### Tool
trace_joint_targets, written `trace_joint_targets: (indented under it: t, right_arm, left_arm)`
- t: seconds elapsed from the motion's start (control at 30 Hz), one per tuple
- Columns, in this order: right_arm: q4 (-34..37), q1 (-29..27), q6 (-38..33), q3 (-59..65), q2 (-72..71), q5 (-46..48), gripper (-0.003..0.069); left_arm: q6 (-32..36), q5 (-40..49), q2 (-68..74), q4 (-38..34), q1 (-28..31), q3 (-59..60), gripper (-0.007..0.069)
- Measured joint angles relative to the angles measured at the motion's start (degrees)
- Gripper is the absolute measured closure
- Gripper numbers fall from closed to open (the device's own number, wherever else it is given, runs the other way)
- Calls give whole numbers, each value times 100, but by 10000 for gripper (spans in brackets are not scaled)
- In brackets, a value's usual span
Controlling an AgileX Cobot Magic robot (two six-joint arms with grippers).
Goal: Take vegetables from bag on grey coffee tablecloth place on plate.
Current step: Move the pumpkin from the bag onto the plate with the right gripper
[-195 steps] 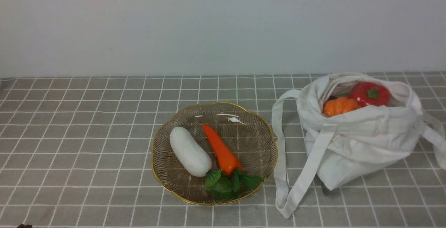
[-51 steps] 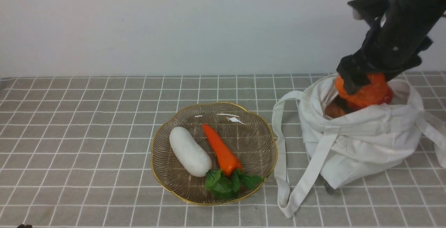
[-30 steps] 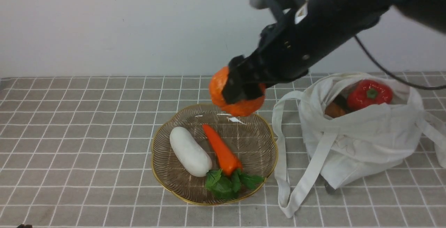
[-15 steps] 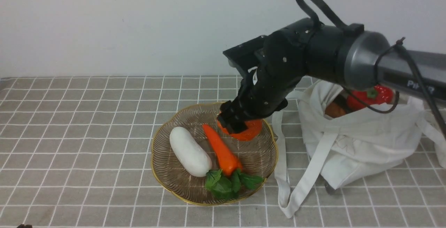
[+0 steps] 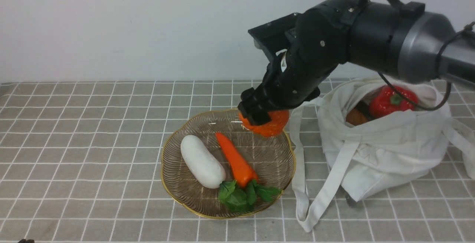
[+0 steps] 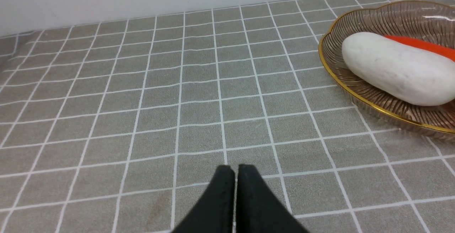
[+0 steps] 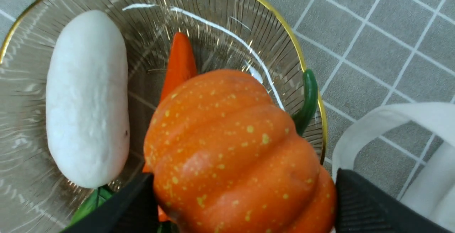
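Jaws (image 5: 256, 114) open around pumpkin (image 5: 274, 124) above plate's (image 5: 169, 190) far edge

Released here, it could roll off the rim or knock the carrot (image 5: 237, 161); red pepper (image 5: 389, 104) sits in the bag (image 5: 386, 154), toward the bench's right edge.

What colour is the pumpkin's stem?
Dark green; the stem on the orange pumpkin shows best in the right wrist view.

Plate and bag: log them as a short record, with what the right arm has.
plate: white vegetable, carrot with green leaves
bag: red bell pepper, brownish item, dark item partly hidden
right gripper: jaws open around the orange pumpkin, over the plate
pumpkin placed: not yet
left gripper: away from the plate
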Motion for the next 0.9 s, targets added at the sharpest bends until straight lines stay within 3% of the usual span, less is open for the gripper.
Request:
trace_joint_targets:
  t: [0.33,0.63,0.9]
  right_arm:
    - [289,0,-221,0,19,-171,66]
    - [306,0,-262,0,135,-191,-24]
    - [403,0,-506,-80,-48,656,-33]
  left_arm:
    - [0,0,0,0,0,0,629]
    - [0,0,0,0,0,0,629]
    - [0,0,0,0,0,0,629]
